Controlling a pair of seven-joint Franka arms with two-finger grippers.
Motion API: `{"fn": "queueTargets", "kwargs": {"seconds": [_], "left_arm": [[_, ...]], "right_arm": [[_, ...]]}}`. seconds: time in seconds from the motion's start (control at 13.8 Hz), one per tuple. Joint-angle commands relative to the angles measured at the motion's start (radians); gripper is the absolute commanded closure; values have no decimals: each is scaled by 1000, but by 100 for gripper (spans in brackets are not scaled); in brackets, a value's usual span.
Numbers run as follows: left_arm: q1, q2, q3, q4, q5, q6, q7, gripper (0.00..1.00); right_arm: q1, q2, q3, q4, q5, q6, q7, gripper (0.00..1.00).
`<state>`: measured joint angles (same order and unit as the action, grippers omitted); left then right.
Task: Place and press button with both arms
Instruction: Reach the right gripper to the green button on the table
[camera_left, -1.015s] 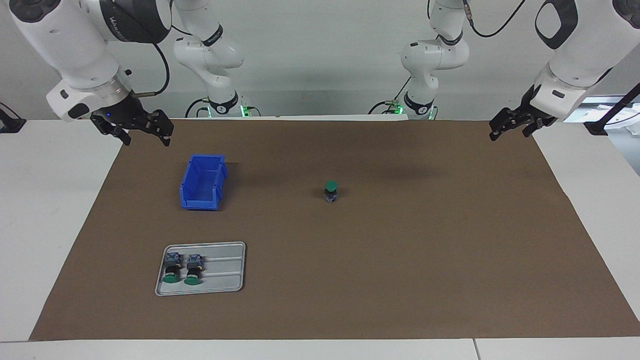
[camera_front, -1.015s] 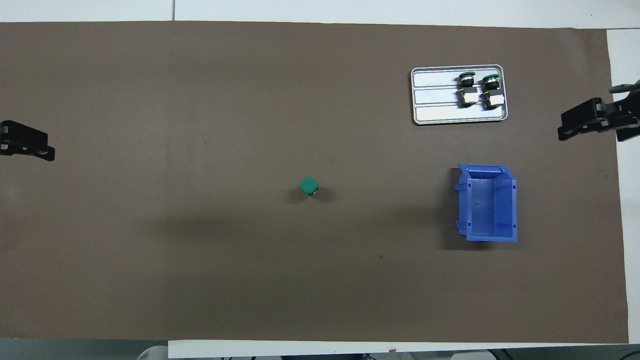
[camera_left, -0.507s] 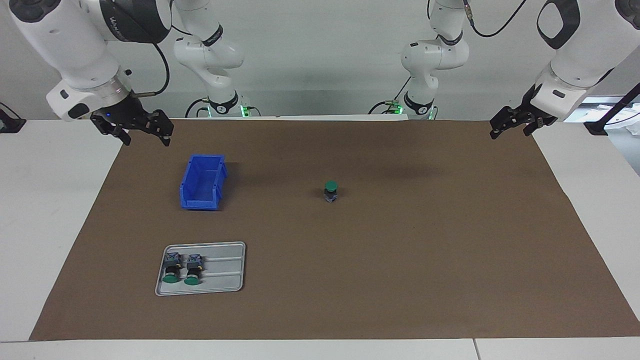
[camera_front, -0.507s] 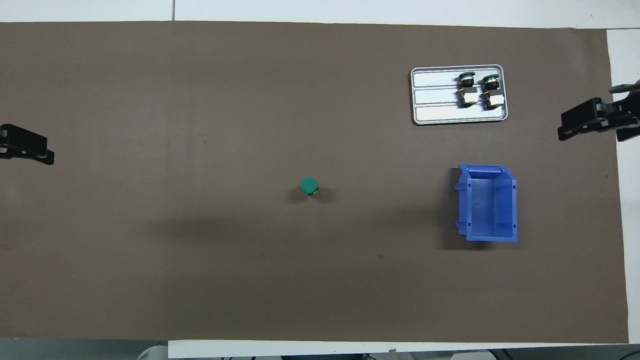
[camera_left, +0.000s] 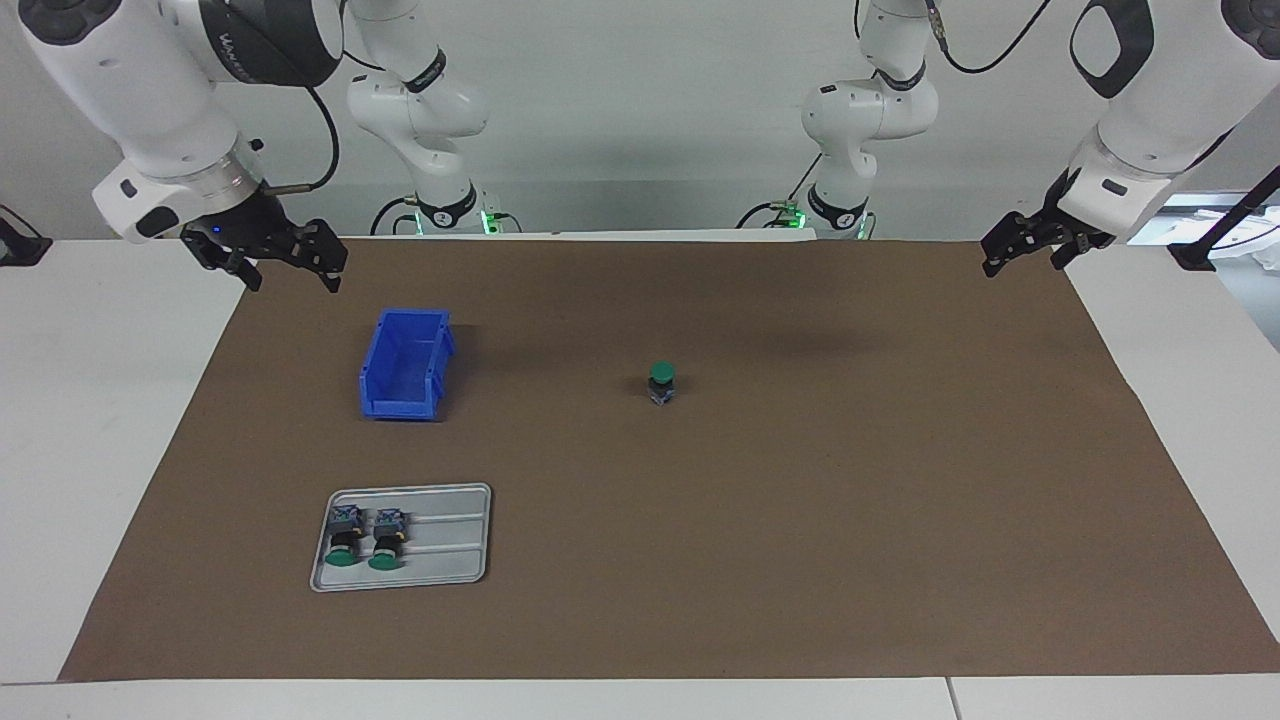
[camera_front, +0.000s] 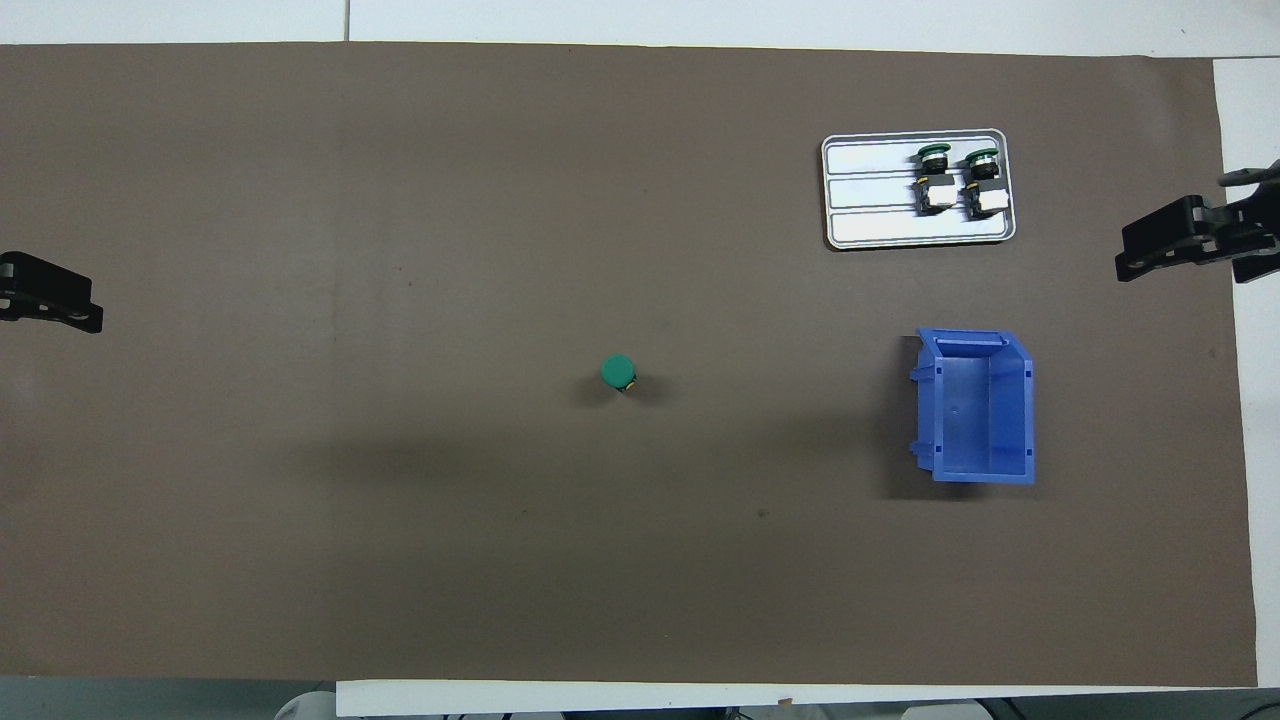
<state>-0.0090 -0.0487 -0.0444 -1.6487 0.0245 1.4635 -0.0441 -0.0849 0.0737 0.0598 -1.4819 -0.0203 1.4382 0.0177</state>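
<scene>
One green-capped button (camera_left: 661, 381) stands upright on the middle of the brown mat, cap up; it also shows in the overhead view (camera_front: 619, 372). Two more buttons (camera_left: 345, 540) (camera_left: 386, 538) lie on their sides in the grey ridged tray (camera_left: 450, 545). My right gripper (camera_left: 290, 268) hangs open and empty in the air over the mat's edge, near the blue bin. My left gripper (camera_left: 1022, 255) hangs open and empty over the mat's edge at the left arm's end. Both are far from the standing button.
A blue bin (camera_left: 400, 405) stands empty at the right arm's end, nearer to the robots than the tray (camera_front: 870, 190). It also shows in the overhead view (camera_front: 975, 410). The brown mat (camera_left: 800, 520) covers most of the white table.
My left gripper has drifted slightly outward toward its end of the table. The right arm, the buttons, the tray and the bin have not moved.
</scene>
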Motion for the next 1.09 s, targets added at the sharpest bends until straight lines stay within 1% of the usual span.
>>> {"fn": "queueTargets", "kwargs": {"seconds": [0.0, 0.07, 0.14, 0.22, 0.29, 0.36, 0.51, 0.65, 0.72, 0.8, 0.87, 1.01], "left_arm": [[-9, -11, 0, 6, 25, -25, 10, 1], [-8, -11, -2, 6, 25, -23, 12, 1], [-5, -11, -2, 6, 25, -23, 12, 1], [-5, -11, -2, 3, 25, -23, 7, 1], [-6, -11, -2, 3, 23, -23, 3, 0], [-8, -11, 0, 3, 23, -23, 1, 0], [-8, -11, 0, 3, 23, -22, 1, 0], [-8, -11, -2, 3, 23, -17, -3, 0], [-8, -11, -2, 3, 23, -11, -3, 0], [-3, -11, -2, 3, 23, -11, -3, 0], [0, -11, -2, 3, 23, -9, -3, 0], [1, -11, 0, 3, 23, -11, -2, 0]], "right_arm": [[8, -44, 11, -43, 11, -107, -25, 2], [39, -55, 11, -37, 11, -116, -27, 2], [54, -60, 12, -35, 17, -60, -65, 2], [92, -54, 31, -35, 95, 9, -100, 2], [156, -45, 37, -35, 127, 81, -41, 2], [260, -19, 37, -28, 114, 103, 43, 2], [438, 50, 37, -15, 95, 226, 230, 2], [548, 147, 37, 12, 94, 339, 345, 2], [601, 197, 37, 14, 88, 416, 387, 2], [646, 243, 37, -4, 54, 504, 395, 2], [657, 285, 37, -26, 12, 562, 393, 2], [666, 340, 38, -44, -6, 628, 358, 2]]}}
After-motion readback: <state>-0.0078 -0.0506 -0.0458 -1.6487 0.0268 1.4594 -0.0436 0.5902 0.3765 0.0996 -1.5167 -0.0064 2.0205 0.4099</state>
